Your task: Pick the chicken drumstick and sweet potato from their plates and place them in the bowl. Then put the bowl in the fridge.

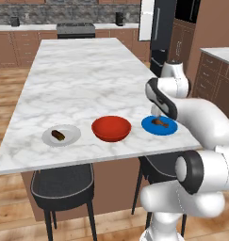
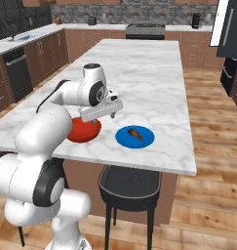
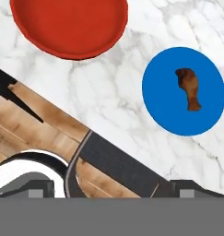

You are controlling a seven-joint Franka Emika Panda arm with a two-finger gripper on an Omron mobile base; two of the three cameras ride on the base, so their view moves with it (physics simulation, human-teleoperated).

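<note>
Above the bench, the end effector [image 2: 101,113] hangs wide open and empty; the chicken drumstick [image 3: 189,87] lies at two o'clock in the hand view, its long axis near vertical.

A long white marble-topped kitchen island [image 1: 83,80] carries three dishes in a row near its front edge. A pale grey round plate [image 1: 71,137] lies at the left, a glossy red-orange bowl [image 1: 111,128] in the middle, and a bright blue round plate [image 1: 151,126] at the right.

I see a glossy red-orange bowl [image 1: 111,128], bright blue plate [image 1: 149,125] with brown drumstick [image 1: 159,123], pale grey-white plate [image 1: 71,134] with dark brown sweet potato [image 1: 58,135], white grey-veined marble counter [image 1: 78,80].
</note>
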